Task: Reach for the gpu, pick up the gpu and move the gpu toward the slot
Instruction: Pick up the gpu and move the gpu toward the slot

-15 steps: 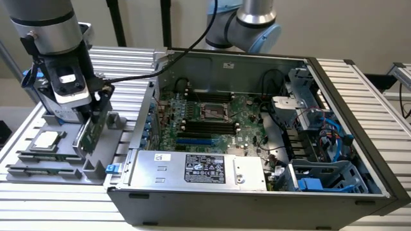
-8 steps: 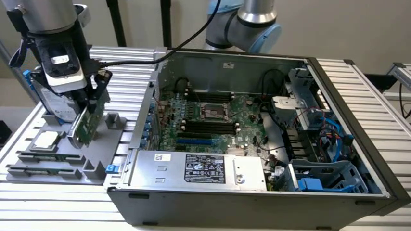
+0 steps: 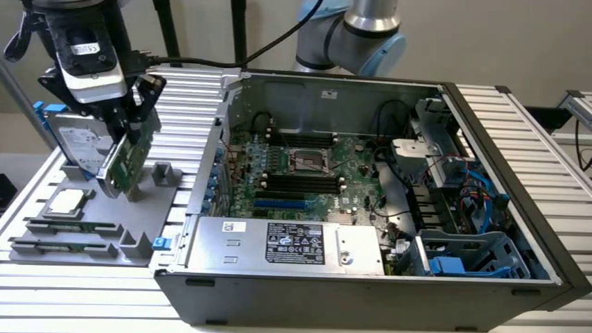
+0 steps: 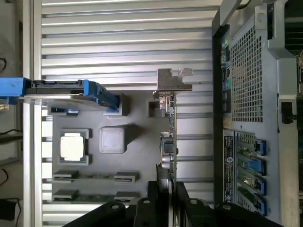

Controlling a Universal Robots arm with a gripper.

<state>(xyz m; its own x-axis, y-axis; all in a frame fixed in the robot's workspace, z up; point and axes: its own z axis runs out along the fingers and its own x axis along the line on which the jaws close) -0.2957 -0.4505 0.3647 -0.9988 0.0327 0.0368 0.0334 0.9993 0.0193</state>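
Clamping the gpu, a thin flat green circuit-board card with a silver metal bracket at one end, the black two-finger claw sits over its upper edge with one finger on each face. I read the claw as clenched on the card.

On the wrist view the gpu runs edge-on straight out from between the fingers. The bracket is at the far end and the claw is on the near end.

In the exterior view the card stands on edge, a bit tilted, with its lower edge at the grey moulded holder tray. I cannot tell if it is seated in the tray's slot or just clear of it.

A silver hard drive with blue rails stands upright in the tray, just beside the gpu on the exterior view's left. A small square silver processor chip lies flat in a tray pocket, apart from the card. Two long green memory sticks lie near the tray's front edge.

The tray rests on the ribbed aluminium counter. An open dark grey computer case sits beside it on the exterior view's right, with a green motherboard inside. The gpu is outside the case, over the tray.
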